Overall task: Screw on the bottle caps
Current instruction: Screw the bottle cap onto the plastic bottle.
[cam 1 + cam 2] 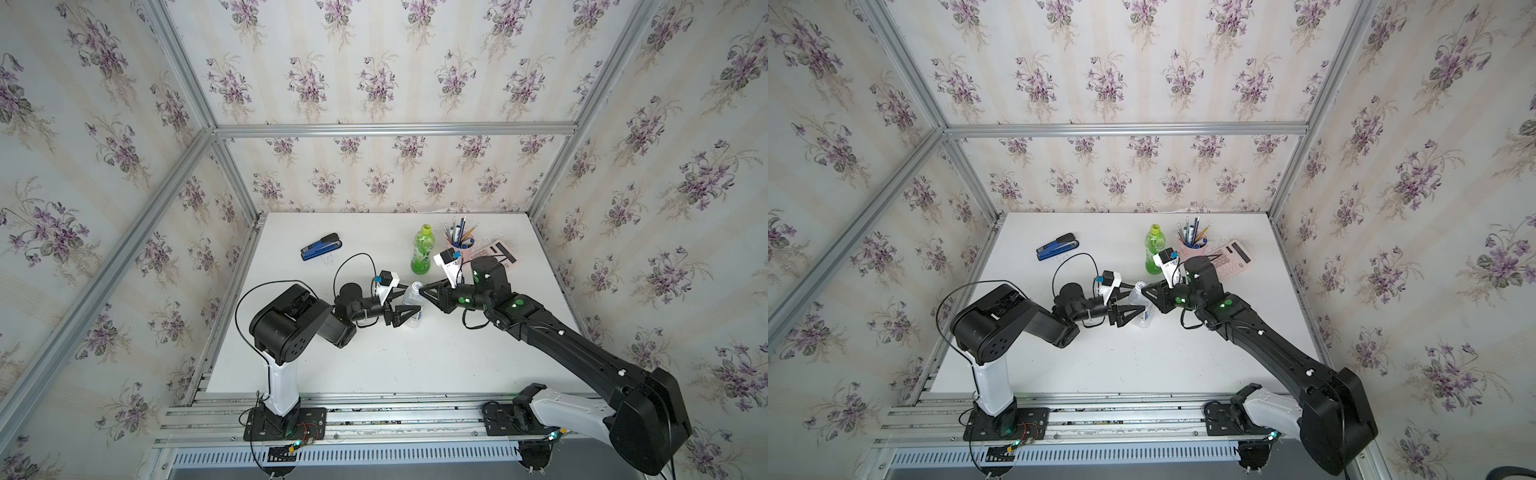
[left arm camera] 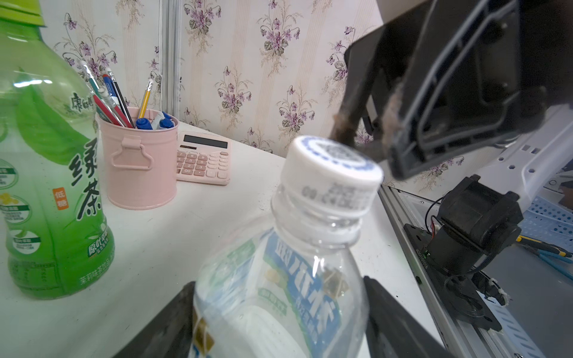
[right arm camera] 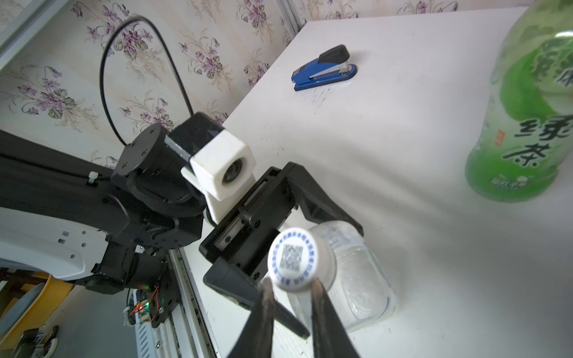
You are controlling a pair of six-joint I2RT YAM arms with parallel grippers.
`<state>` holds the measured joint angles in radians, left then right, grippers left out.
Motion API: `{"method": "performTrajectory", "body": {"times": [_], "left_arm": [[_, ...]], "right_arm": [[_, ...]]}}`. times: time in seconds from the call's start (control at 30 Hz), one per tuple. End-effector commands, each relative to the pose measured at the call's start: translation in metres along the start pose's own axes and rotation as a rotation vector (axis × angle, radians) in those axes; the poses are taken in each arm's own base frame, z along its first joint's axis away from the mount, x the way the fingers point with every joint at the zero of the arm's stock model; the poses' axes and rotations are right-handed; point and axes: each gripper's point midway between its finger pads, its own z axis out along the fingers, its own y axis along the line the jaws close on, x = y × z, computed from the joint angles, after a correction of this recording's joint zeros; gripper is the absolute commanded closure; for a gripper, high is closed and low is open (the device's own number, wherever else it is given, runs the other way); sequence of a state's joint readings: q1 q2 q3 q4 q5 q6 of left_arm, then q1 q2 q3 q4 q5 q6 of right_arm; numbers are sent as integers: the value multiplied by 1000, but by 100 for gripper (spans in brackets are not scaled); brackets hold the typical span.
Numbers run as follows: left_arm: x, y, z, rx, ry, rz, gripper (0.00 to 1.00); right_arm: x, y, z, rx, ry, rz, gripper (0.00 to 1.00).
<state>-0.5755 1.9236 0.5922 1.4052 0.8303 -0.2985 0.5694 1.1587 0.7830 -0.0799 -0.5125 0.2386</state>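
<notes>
The short clear bottle (image 1: 412,307) with a white and blue label stands upright mid-table, its body (image 2: 279,294) clamped between the jaws of my left gripper (image 1: 413,299). The white cap (image 3: 294,258) with a dark printed code sits on its neck. My right gripper (image 3: 291,286) comes in from the right, its fingertips (image 3: 267,286) slightly open beside the cap, not gripping it. The green bottle (image 1: 423,253) stands upright behind, apart from both grippers, with its yellow-green cap (image 1: 425,229) on top.
A pink pen cup (image 1: 461,245) full of pens and a pink calculator (image 1: 1231,257) sit at the back right, close behind the right wrist. A blue stapler (image 1: 322,246) lies at the back left. The table's (image 1: 374,357) front edge meets a metal rail.
</notes>
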Motion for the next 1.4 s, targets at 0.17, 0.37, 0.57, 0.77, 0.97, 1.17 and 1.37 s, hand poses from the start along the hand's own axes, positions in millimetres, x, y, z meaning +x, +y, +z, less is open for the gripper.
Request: {"method": "performTrajectory", "body": {"times": [0.17,0.37,0.57,0.77,0.97,1.17,1.37], "left_arm": [[53,15,-6,-82,173,-163,19],[52,14,-6,-73,173,-160,19],[52,13,-6,-72,174,-158,19],[53,13,-6,-74,177,-159,19],[53,15,-6,-80,178,-161,19],[53,15,-6,-83,178,-163,19],[53,16,-5,-83,178,-164,19]], "right_arm": [[24,23,-10,-62,92,-22,68],[-9,9,-23,86,20,-146,34],[-45,7,4,38,-22,-162,21],[-47,11,23,-50,-6,-176,16],[-39,18,21,-99,-7,-201,15],[-29,22,19,-128,12,-190,16],[-23,26,16,-150,15,-182,16]]}}
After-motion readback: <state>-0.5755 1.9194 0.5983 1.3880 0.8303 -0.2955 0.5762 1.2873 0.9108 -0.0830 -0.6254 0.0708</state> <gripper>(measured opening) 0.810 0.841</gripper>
